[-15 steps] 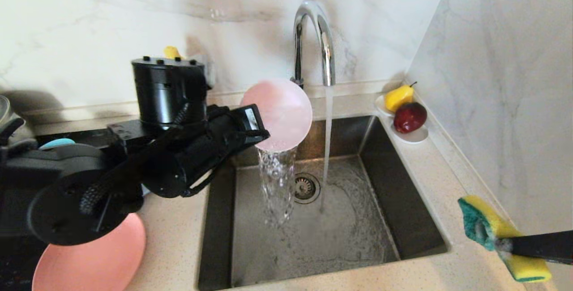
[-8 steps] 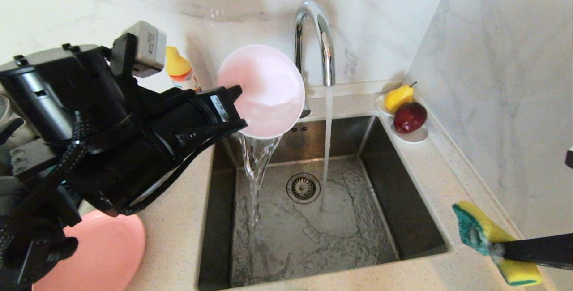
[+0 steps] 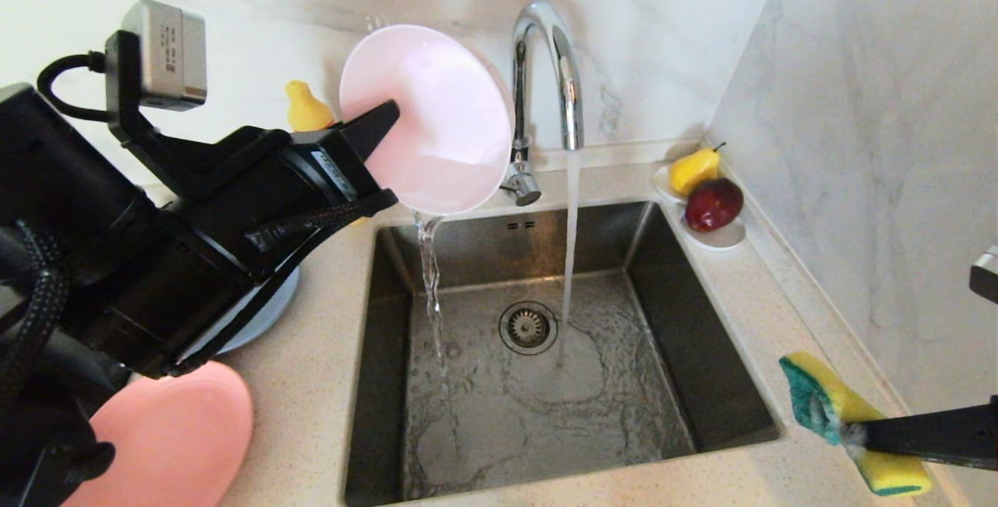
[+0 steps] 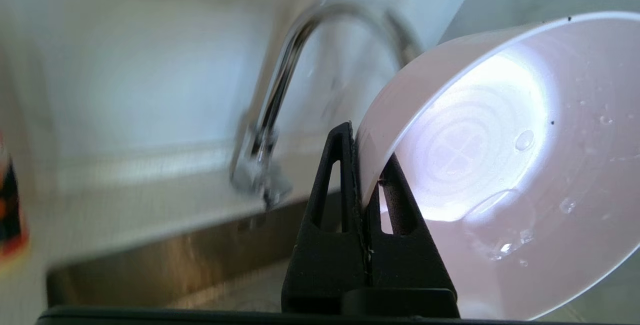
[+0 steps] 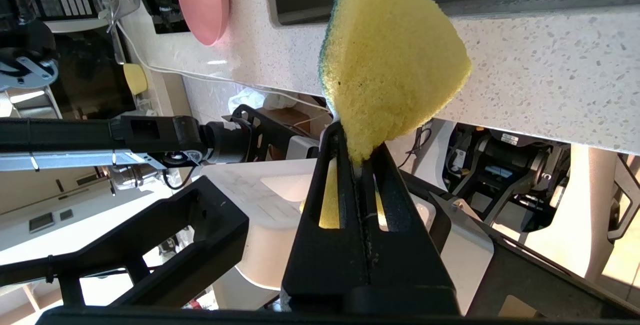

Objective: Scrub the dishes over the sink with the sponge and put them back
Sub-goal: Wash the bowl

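Note:
My left gripper (image 3: 382, 129) is shut on the rim of the small pale pink bowl (image 3: 433, 121). It holds the bowl steeply tilted above the back left corner of the sink (image 3: 702, 351), and water runs off the bowl into the basin. In the left wrist view the fingers (image 4: 365, 150) pinch the bowl's (image 4: 500, 165) edge. My right gripper (image 3: 858, 433) is shut on the yellow-and-green sponge (image 3: 838, 413) over the counter at the front right. The right wrist view shows the sponge (image 5: 390, 55) squeezed between the fingertips (image 5: 357, 150). A salmon-pink plate (image 3: 171, 437) and a grey-blue plate (image 3: 269, 308) lie on the left counter.
The chrome faucet (image 3: 546, 62) is running a stream into the sink near the drain strainer (image 3: 529, 327). A white dish (image 3: 721, 238) with a pear and an apple sits at the back right corner. A yellow-capped bottle (image 3: 306, 108) stands behind my left arm. A marble wall closes the right side.
My left arm has lifted the pale pink bowl up and to the left and tipped it further. The water pouring off it has thinned. The right gripper with the sponge has barely shifted.

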### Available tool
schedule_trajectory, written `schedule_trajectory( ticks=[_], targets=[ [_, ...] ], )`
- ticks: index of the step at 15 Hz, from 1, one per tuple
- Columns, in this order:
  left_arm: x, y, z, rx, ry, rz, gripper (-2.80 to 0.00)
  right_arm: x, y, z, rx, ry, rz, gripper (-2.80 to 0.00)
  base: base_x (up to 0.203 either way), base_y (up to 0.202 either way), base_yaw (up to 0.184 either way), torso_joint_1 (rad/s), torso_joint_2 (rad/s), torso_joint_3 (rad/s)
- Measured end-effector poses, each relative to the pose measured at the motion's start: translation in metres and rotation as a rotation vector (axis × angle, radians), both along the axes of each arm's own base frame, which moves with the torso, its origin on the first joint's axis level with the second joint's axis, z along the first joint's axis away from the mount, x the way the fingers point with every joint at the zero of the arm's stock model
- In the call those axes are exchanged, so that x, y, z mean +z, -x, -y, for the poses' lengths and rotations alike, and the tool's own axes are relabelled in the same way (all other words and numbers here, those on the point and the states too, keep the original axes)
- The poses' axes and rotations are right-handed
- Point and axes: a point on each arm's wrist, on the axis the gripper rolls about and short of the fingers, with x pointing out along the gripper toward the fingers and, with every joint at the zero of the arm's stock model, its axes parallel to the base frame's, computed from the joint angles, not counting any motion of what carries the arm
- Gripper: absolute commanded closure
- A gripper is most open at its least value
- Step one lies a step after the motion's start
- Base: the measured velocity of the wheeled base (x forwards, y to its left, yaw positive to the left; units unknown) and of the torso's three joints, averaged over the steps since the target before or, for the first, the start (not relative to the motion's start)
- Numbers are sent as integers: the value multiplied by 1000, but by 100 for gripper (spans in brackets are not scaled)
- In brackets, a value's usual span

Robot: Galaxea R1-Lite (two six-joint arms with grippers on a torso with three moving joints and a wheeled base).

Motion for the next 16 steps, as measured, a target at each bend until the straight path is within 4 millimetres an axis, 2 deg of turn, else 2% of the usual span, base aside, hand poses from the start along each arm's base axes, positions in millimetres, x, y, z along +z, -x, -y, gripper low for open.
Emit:
schedule_trajectory(
  ticks=[4, 11, 13, 16],
  targets=[
    [1, 2, -7, -20, -3, 94, 0, 0, 0, 0, 0, 1, 0, 0, 0, 0, 0, 0, 0, 0],
    [-5, -4, -12, 4, -27, 32, 0, 5, -1, 0, 3, -10, 33, 0, 0, 0, 0, 0, 0, 0],
    [-13, -7, -14, 11, -78, -73, 0, 11, -2, -1, 11, -24, 59, 0, 0, 0, 0, 0, 0, 0],
    [-18, -5, -21, 10, -150, -357, 0, 21, -5, -3, 42, -51, 82, 0, 0, 0, 0, 0, 0, 0]
  ],
)
